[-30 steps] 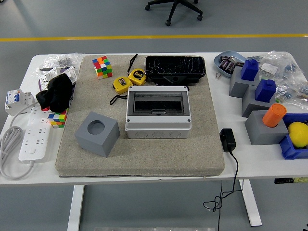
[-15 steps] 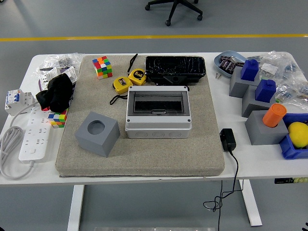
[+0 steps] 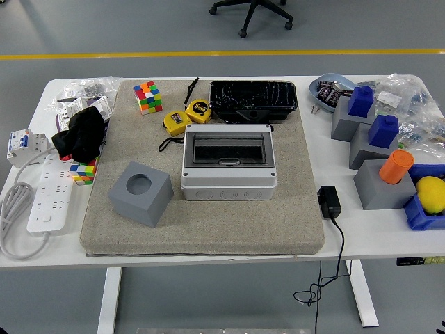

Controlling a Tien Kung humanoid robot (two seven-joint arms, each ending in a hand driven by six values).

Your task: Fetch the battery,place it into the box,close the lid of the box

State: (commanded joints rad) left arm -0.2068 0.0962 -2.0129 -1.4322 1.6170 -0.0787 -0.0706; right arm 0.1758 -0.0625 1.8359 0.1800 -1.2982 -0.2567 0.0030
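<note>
At the centre of the mat (image 3: 278,229) sits the box (image 3: 228,161), grey-white, with its dark see-through lid (image 3: 228,148) lying flat and shut. From the head view, the only one on offer, neither robot hand shows, so I cannot tell how the fingers are held. No person stands at the far side.

I cannot pick out a battery with any certainty. It may lie behind the tinted lid, where only dim shapes show, or among the clutter: the dish (image 3: 327,92) at two o'clock from the box holds small dark parts, and bags (image 3: 410,104) further right are too crumpled to read. At twelve o'clock lies a black tray (image 3: 254,99), at eleven o'clock two tape measures (image 3: 186,116), at eight o'clock a grey cube (image 3: 140,193) with a round hole.

As a judgement, this scene fits two stages: the battery already inside with the lid closed over it, or the lid closed with the battery elsewhere and the whole job ahead. The pictures do not settle which.

Against the earlier frames, nothing differs: box, lid, cube, charger (image 3: 329,202) at four o'clock and the blocks (image 3: 375,149) at three o'clock all keep their places.
</note>
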